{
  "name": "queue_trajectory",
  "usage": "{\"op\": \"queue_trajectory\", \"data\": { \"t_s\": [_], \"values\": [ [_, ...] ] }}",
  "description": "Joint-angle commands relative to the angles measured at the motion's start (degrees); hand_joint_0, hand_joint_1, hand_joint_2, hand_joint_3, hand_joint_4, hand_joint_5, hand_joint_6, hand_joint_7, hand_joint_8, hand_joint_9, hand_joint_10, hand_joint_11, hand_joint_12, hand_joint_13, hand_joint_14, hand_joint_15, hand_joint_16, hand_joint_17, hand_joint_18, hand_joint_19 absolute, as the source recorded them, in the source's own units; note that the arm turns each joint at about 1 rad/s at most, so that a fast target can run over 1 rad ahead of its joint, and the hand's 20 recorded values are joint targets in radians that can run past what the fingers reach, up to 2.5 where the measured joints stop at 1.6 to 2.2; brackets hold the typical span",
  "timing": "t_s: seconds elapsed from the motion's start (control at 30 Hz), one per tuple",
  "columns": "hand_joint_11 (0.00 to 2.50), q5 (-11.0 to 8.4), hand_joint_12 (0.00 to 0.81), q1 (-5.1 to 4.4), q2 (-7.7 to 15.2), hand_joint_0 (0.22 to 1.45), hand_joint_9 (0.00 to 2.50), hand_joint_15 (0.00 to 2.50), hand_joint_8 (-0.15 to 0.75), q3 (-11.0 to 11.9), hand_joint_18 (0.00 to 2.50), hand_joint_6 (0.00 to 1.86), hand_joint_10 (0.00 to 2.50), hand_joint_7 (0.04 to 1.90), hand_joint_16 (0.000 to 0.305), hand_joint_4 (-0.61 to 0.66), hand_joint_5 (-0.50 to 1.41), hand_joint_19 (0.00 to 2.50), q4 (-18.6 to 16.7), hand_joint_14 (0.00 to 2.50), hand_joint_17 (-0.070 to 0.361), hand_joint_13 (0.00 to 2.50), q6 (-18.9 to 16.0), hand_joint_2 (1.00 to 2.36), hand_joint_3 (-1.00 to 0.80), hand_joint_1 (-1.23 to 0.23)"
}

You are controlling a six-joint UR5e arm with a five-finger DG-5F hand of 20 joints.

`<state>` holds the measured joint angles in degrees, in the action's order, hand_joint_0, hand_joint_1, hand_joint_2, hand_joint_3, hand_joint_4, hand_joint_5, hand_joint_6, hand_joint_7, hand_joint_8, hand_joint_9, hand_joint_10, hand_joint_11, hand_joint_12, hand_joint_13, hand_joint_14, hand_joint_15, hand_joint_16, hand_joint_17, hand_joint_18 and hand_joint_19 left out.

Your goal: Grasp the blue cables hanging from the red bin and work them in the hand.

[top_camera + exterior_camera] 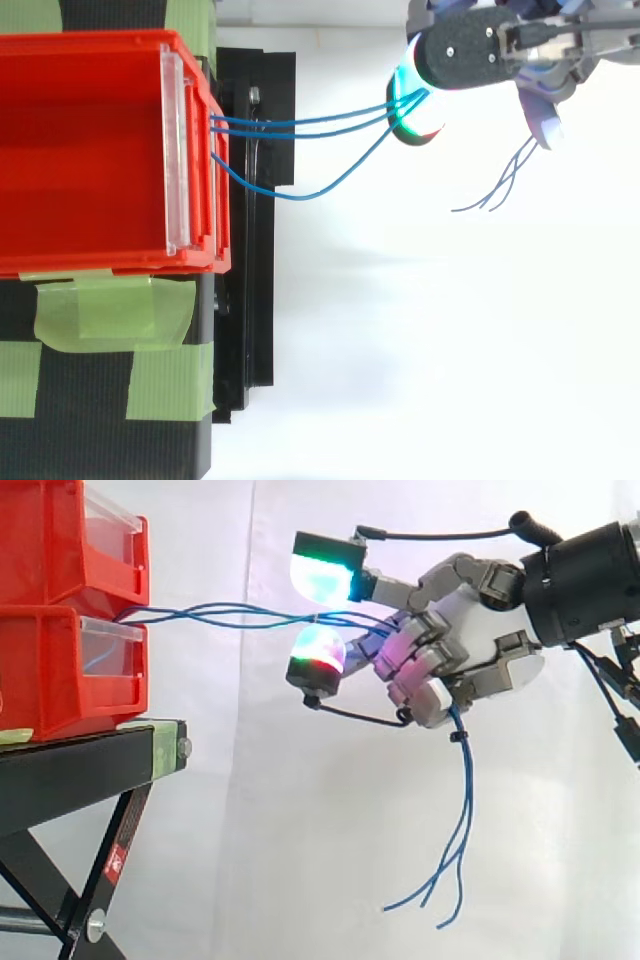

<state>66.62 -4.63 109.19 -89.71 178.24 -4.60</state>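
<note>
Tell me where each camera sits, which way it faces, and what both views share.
Side view: beside the work at about its height, looking level across red plastic bins on a black metal stand; arm and hand at the right.
Top view: above, looking down into the bins; hand at upper right.
Shared: bins, hand, and thin blue cables running from the bins into the curled hand.
</note>
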Motion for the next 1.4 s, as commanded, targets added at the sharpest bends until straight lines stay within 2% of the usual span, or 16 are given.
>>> {"op": "queue_trajectory", "data": {
  "t_s": [0.0, 0.1, 0.13, 0.17, 0.33, 0.47, 0.57, 0.73, 0.8, 0.9, 0.97, 1.07, 1.33, 1.37],
  "values": [
    [2.50, -1.66, 0.730, -0.29, 0.06, 0.84, 1.84, 2.00, 0.649, 0.15, 2.50, 0.59, 2.50, 1.25, 0.210, 0.18, 0.15, 0.59, -2.90, 2.50, 0.158, 2.10, 3.72, 1.00, -0.91, -0.60],
    [2.50, -1.75, 0.730, -0.55, 0.06, 0.85, 1.84, 2.00, 0.649, 0.06, 2.50, 0.60, 2.50, 1.25, 0.210, 0.18, 0.14, 0.59, -5.01, 2.50, 0.158, 2.10, 7.14, 1.01, -0.86, -0.60],
    [2.50, -2.02, 0.730, -0.90, 0.06, 0.85, 1.84, 2.00, 0.649, 0.15, 2.50, 0.61, 2.50, 1.24, 0.210, 0.18, 0.14, 0.59, -6.86, 2.50, 0.158, 2.10, 7.14, 1.01, -0.84, -0.60],
    [2.50, -2.02, 0.730, -1.17, 0.06, 0.86, 1.84, 2.00, 0.649, 0.15, 2.50, 0.61, 2.50, 1.24, 0.210, 0.18, 0.13, 0.59, -7.29, 2.50, 0.158, 2.10, 9.25, 1.01, -0.81, -0.60],
    [2.50, -2.10, 0.730, -1.61, 0.06, 0.86, 1.84, 2.00, 0.649, 0.15, 2.50, 0.66, 2.50, 1.22, 0.210, 0.17, 0.12, 0.59, -7.21, 2.50, 0.158, 2.10, 9.25, 1.01, -0.79, -0.61],
    [2.50, -2.02, 0.730, -1.96, -0.02, 0.84, 1.84, 2.00, 0.649, 0.15, 2.50, 0.67, 2.50, 1.21, 0.210, 0.18, 0.11, 0.59, -6.15, 2.50, 0.158, 2.10, 9.17, 1.01, -0.87, -0.61],
    [2.50, -2.02, 0.730, -2.22, -0.02, 0.78, 1.84, 2.00, 0.649, 0.15, 2.50, 0.68, 2.50, 1.20, 0.210, 0.20, 0.09, 0.59, -6.24, 2.50, 0.158, 2.10, 9.25, 1.00, -1.00, -0.60],
    [2.50, -2.02, 0.730, -2.40, 0.06, 0.73, 1.84, 2.00, 0.649, 0.06, 2.50, 0.69, 2.50, 1.19, 0.210, 0.22, 0.07, 0.59, -6.24, 2.50, 0.158, 2.10, 9.25, 1.00, -1.00, -0.59],
    [2.50, -2.02, 0.730, -2.48, 0.06, 0.75, 1.84, 2.00, 0.649, 0.15, 2.50, 0.69, 2.50, 1.19, 0.210, 0.22, 0.06, 0.59, -6.24, 2.50, 0.158, 2.10, 9.34, 1.00, -1.00, -0.61],
    [2.50, -2.10, 0.730, -2.48, 0.06, 0.79, 1.84, 2.00, 0.649, 0.06, 2.50, 0.78, 2.50, 1.16, 0.210, 0.21, 0.00, 0.59, -6.24, 2.50, 0.158, 2.10, 9.34, 1.01, -0.84, -0.65],
    [2.50, -2.10, 0.730, -2.48, 0.06, 0.78, 1.84, 2.00, 0.649, 0.06, 2.50, 0.80, 2.50, 1.15, 0.210, 0.20, -0.02, 0.59, -6.24, 2.50, 0.158, 2.10, 9.34, 1.01, -0.81, -0.66],
    [2.50, -2.10, 0.730, -2.48, 0.06, 0.72, 1.84, 2.00, 0.649, 0.15, 2.50, 0.82, 2.50, 1.13, 0.210, 0.23, -0.05, 0.59, -6.24, 2.50, 0.158, 2.10, 9.34, 1.00, -1.00, -0.66],
    [2.50, -2.10, 0.730, -2.48, 0.06, 0.72, 1.84, 2.00, 0.649, 0.15, 2.50, 0.86, 2.50, 1.09, 0.210, 0.22, -0.09, 0.59, -6.24, 2.50, 0.158, 2.10, 9.34, 1.00, -1.00, -0.71],
    [2.50, -2.10, 0.730, -2.48, 0.06, 0.75, 1.84, 2.00, 0.649, 0.06, 2.50, 0.85, 2.50, 1.10, 0.210, 0.21, -0.11, 0.59, -6.24, 2.50, 0.158, 2.10, 9.34, 1.00, -0.95, -0.72]
  ]
}}
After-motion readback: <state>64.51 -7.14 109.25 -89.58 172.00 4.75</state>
